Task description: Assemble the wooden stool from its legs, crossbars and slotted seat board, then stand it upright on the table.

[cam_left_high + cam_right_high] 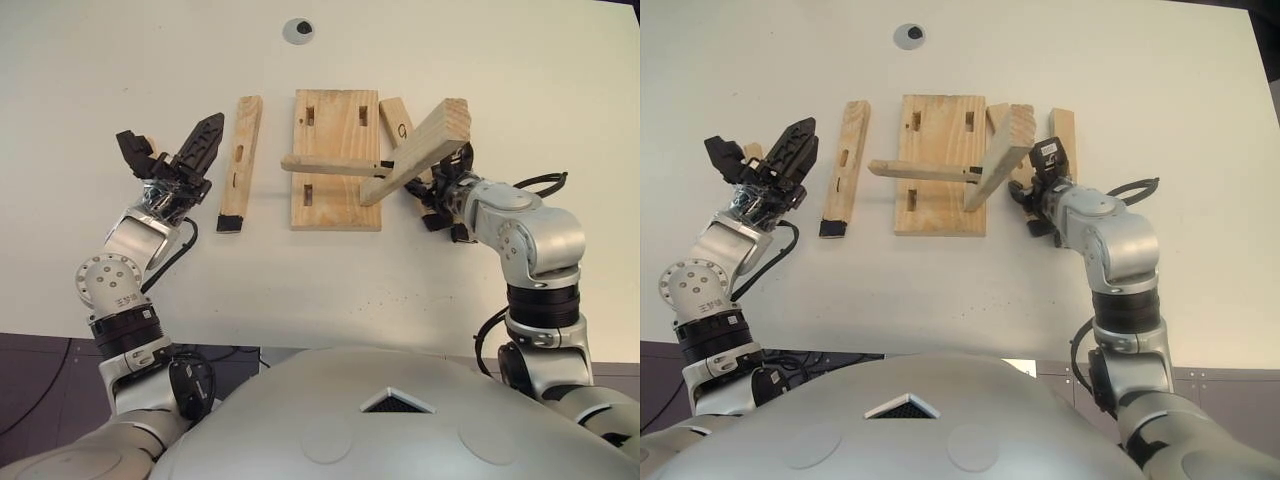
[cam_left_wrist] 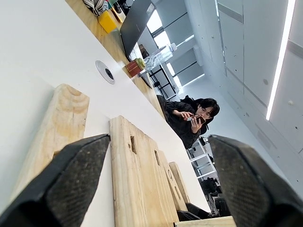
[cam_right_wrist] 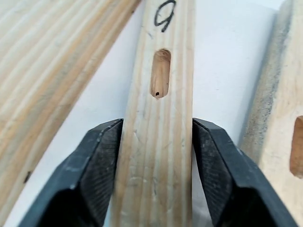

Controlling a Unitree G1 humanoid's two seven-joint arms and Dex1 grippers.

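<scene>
Pine: one seat board (image 1: 335,205), two crossbars (image 1: 325,163), four legs (image 1: 241,155) | my left gripper (image 1: 170,130), 9 o'clock, fingers spread wide | my right gripper (image 3: 157,137), 3 o'clock, clamps marked leg (image 3: 166,113); outer leg (image 1: 1064,128) half-hidden.

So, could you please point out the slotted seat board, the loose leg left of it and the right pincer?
slotted seat board (image 1: 345,205), left eye view, bare wood, near end.
loose leg (image 1: 246,125), left eye view, top face beyond the slot.
right pincer (image 3: 157,125), right wrist view, midway between its fingertips, gripping the marked leg (image 3: 161,113).
</scene>
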